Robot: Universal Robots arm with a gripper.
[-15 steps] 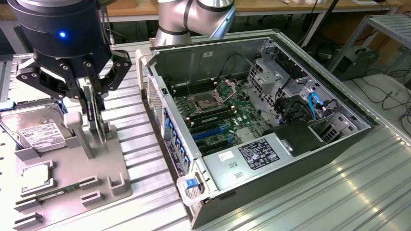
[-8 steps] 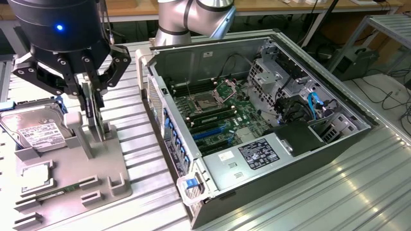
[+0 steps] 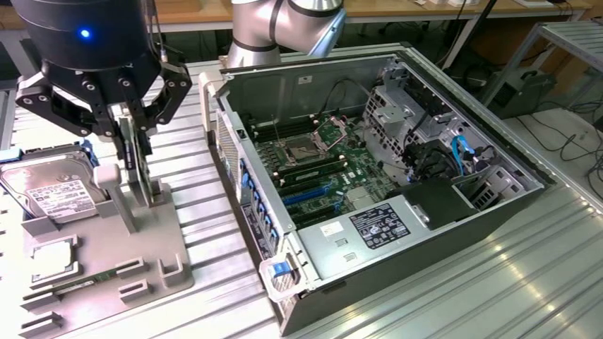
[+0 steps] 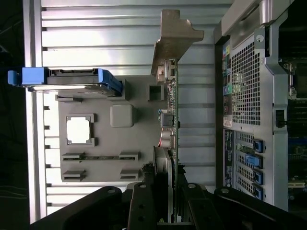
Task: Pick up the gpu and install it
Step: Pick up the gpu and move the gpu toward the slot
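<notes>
Long silver metal ribs make up the table [image 3: 490, 282] under everything. At the lower left of the exterior view sits a flat grey plastic holder tray [image 3: 141, 261]. At the upper left the black gripper [image 3: 134, 162] hangs over that tray, pinched tight on the thin dark flat gpu card with a silver metal end piece [image 4: 171, 110]. The gpu stands up on its edge (I cannot tell if its bottom touches the tray). A silver boxy hard drive with a white label [image 3: 52, 191] leans nearby. The big open black and silver computer case [image 3: 292, 88] sits in the middle and right.
</notes>
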